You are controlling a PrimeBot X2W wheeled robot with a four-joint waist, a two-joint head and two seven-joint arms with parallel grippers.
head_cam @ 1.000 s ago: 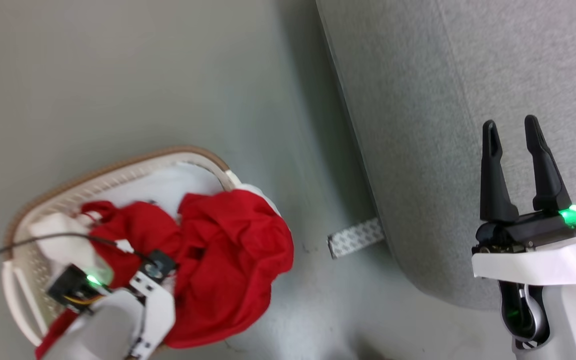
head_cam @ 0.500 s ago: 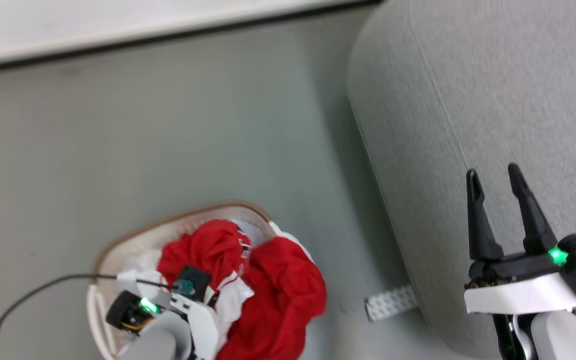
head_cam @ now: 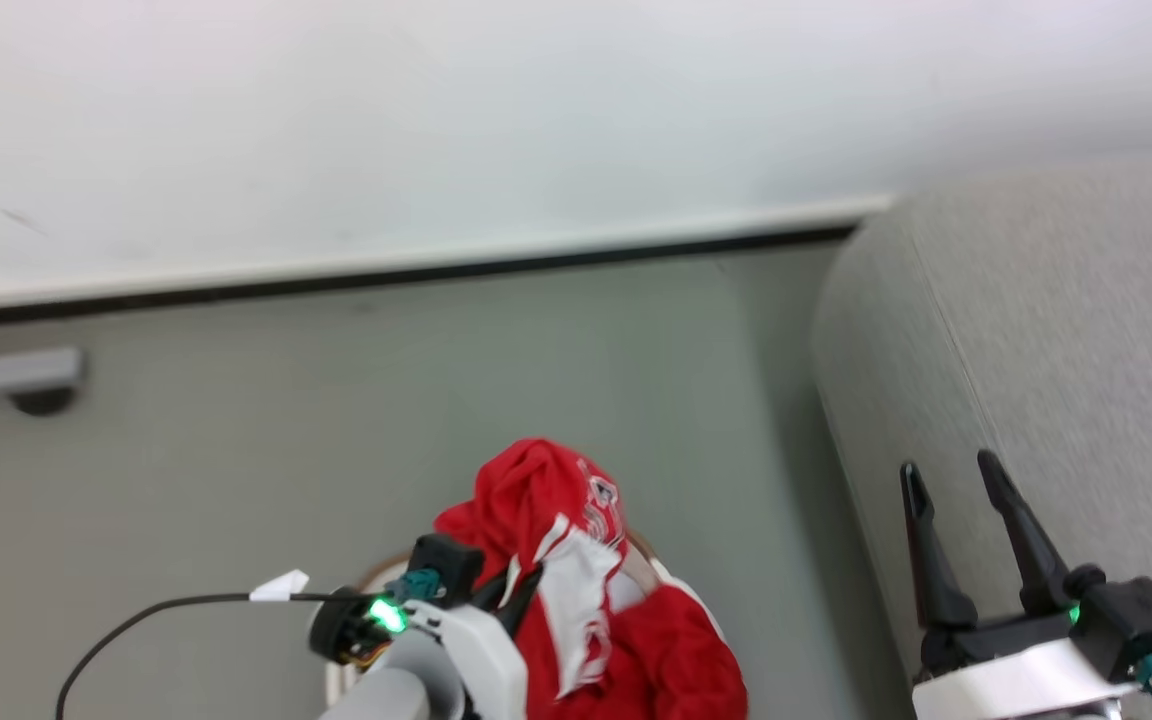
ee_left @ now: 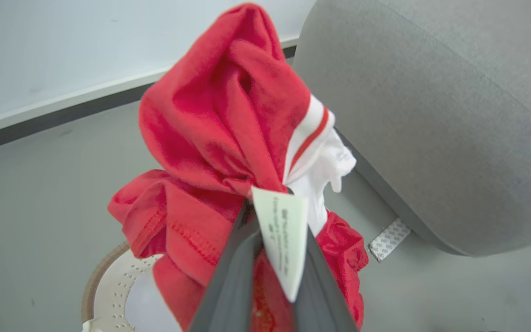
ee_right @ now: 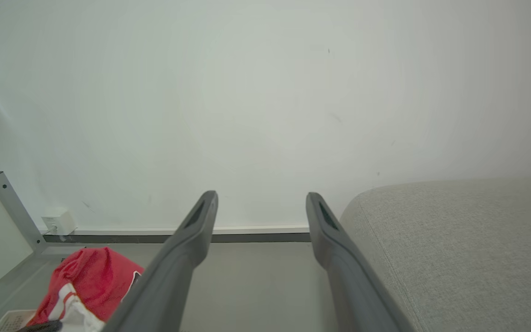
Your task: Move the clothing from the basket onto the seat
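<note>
Clothing, bunched red with white, red-striped trim, is clamped in the left gripper at frame centre; the right gripper is spread wide, empty.

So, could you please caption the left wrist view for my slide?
Left end effector shut on the red clothing over the basket, beside the seat.

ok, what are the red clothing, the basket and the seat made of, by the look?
Clothing: soft knit fabric, matte red with white striped trim. It folds and drapes, and a stitched hem shows.
Basket: likely moulded plastic, a smooth white wall with rows of small holes. The material of the brown rim band is unclear.
Seat: grey woven upholstery, matte, finely speckled, with a rounded, probably padded edge.
</note>
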